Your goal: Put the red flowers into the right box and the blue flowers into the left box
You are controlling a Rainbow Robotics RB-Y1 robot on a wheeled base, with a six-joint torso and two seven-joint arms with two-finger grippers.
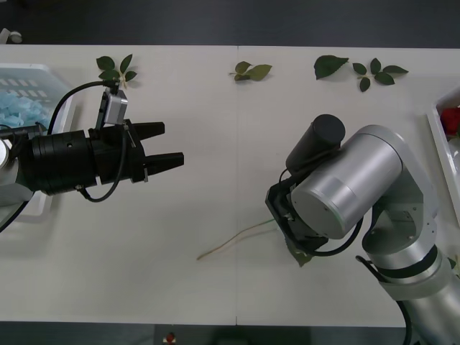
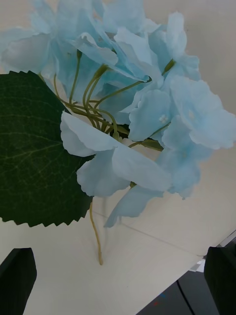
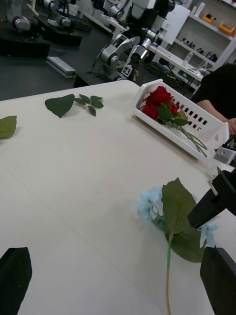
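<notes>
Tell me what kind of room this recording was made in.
Most likely a robotics lab. Beyond the white table, the left wrist view shows other robot arms on stands and shelving holding small parts. A seated person's arm shows beside the box holding red flowers.

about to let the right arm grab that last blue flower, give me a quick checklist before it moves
1. Right gripper open: ok, black fingers apart at both corners.
2. Pale-blue fluffy hydrangea head ahead of that gripper: ok, lying on the white table.
3. Fingers around the flower: not ok, nothing between them yet.
4. Left gripper out of the way: ok, open, hovering well to the side.
5. White slotted plastic basket on the left reachable: ok, already holds blue flowers.
6. Red roses sorted: ok, in the white slotted basket on the right.
</notes>
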